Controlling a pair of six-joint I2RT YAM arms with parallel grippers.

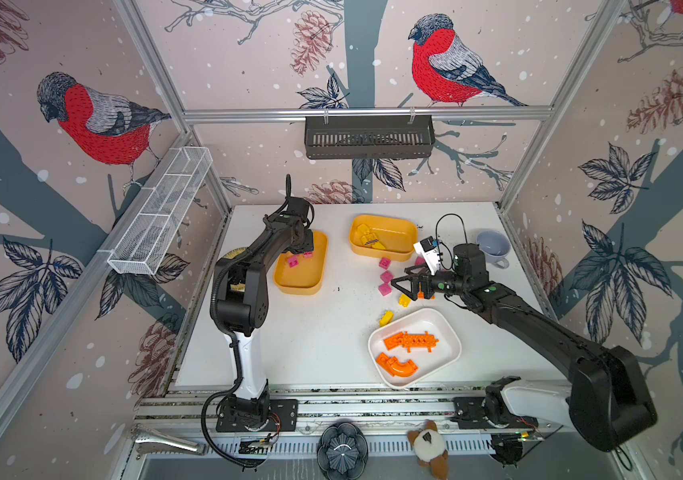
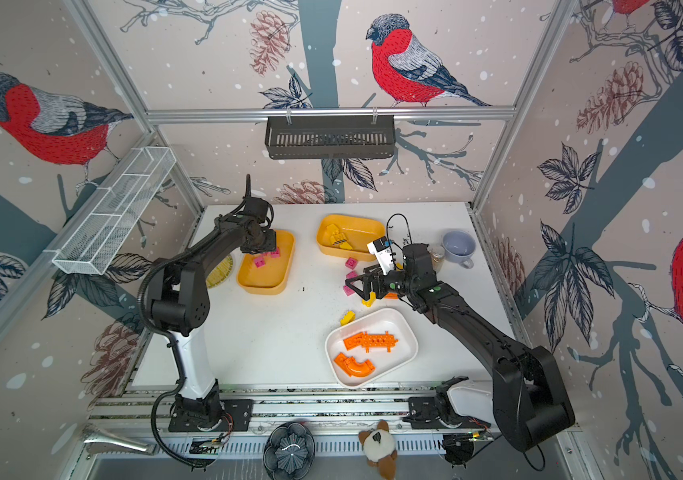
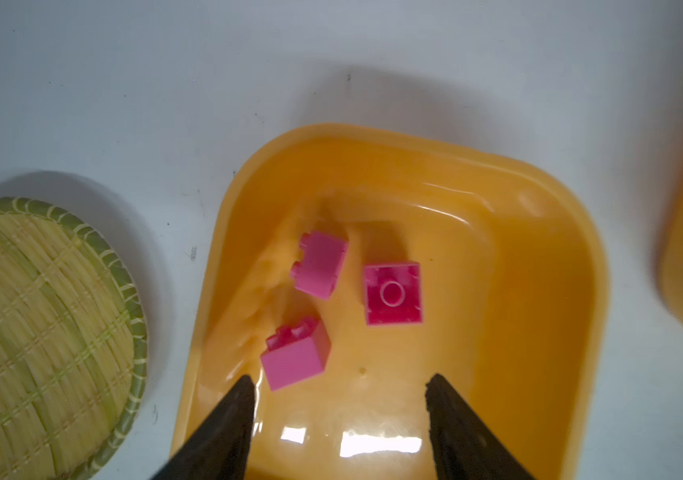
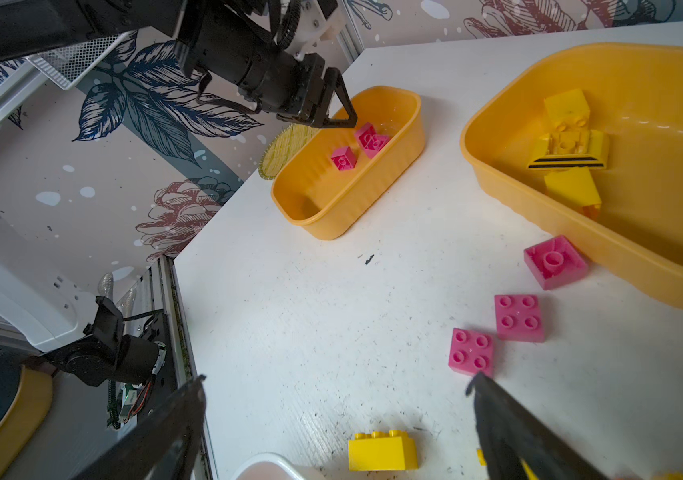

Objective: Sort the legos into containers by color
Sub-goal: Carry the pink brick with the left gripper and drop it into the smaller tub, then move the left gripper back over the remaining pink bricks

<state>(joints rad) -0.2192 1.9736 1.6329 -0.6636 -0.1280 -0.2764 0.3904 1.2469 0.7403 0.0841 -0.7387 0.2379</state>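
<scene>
left gripper (image 3: pixel 339 380) hangs spread and empty over a yellow-orange tub (image 3: pixel 560 270) holding three pink cubes (image 3: pixel 391 293). right gripper (image 4: pixel 337 380) gapes wide, empty, above the table (image 4: pixel 310 311), near a second yellow-orange tub (image 4: pixel 643 282), loose pink cubes (image 4: pixel 518 318) and a yellow block (image 4: pixel 381 451).

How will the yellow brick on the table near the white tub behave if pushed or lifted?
The yellow brick looks like rigid plastic, so it should keep its shape in a grip. It rests on a flat face, so a push would probably slide it, not roll it.
</scene>
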